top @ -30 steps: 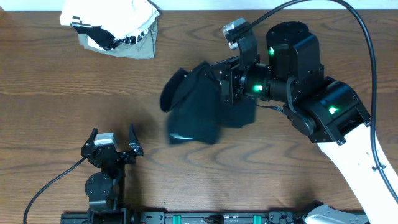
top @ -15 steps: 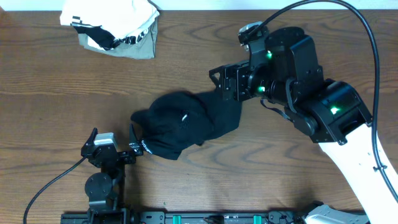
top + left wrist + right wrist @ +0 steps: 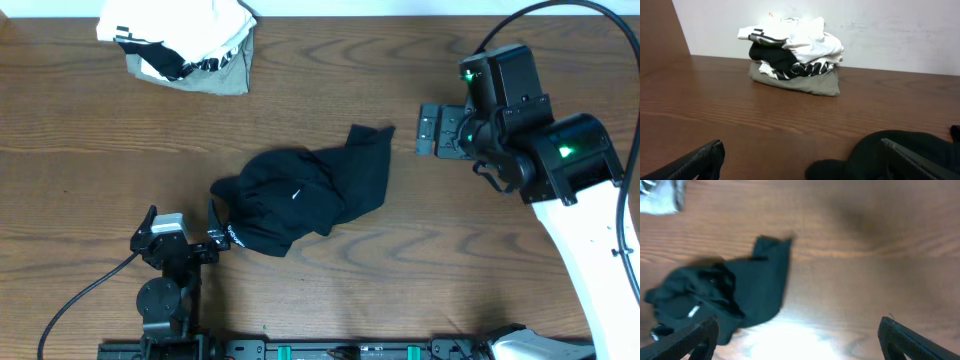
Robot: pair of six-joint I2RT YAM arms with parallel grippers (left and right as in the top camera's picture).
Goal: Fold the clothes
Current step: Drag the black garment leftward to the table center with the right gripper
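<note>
**Black garment heaped mid-desk, both grippers free**

At the far left corner sits the white-and-grey bundle (image 3: 180, 45), well apart from the work; I leave it be. My left gripper (image 3: 181, 212) stands spread wide with nothing between its fingers. Its finger nearest the heap is just beside the cloth's lower-left edge, and I cannot tell whether it touches.

The black garment (image 3: 300, 195) lies crumpled near the middle of the desk (image 3: 100, 150), not yet folded, with a small white mark on top. Its long axis runs diagonally, from the rounded bulk by the left gripper up to a narrow flap that points toward the right gripper (image 3: 422, 130). That gripper hangs clear of the cloth, spread wide and empty.

My worry is the bunching — a pinch into the bulk would likely catch several layers and lift a lump instead of spreading it. A careless left-arm move could also snag the near edge and drag the heap. To my eye the flap is the cleanest hold.
</note>
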